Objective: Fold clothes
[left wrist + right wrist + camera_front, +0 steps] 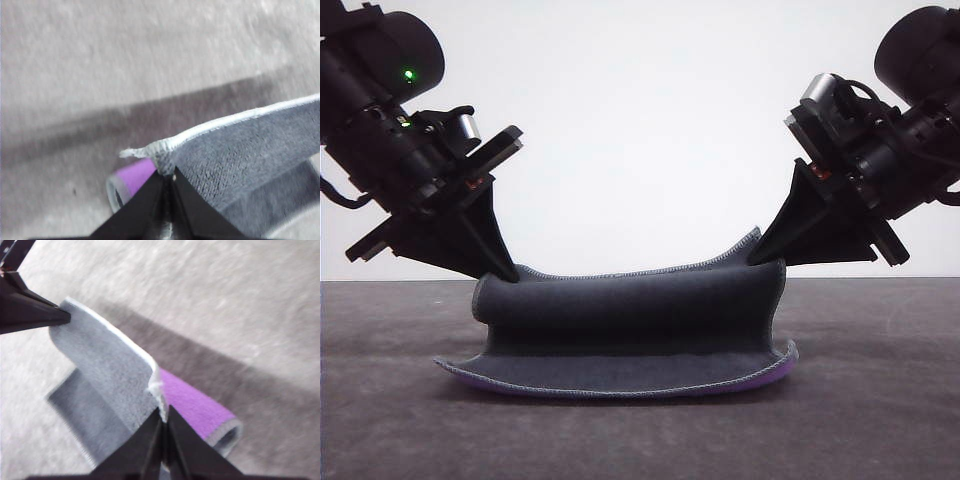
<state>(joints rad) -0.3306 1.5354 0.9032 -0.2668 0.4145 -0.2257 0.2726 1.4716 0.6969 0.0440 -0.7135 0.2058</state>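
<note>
Cloth (pixel 630 335) low in middle of front view, on grey table (pixel 880 400), near edge flat, purple showing under. Far edge lifted. Left gripper (pixel 510 272) pinches its left corner, jaws pressed together. Right gripper (pixel 756 258) pinches right corner same way.

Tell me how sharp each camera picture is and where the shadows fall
Front view: sharp, bright white backdrop, both grippers near-silhouettes, left gripper and right gripper pinching the cloth, dark shade under its fold. Left wrist view: soft and smeared, a dark shadow band across the table. Right wrist view: also blurred, a similar shadow band beside the purple face.
</note>
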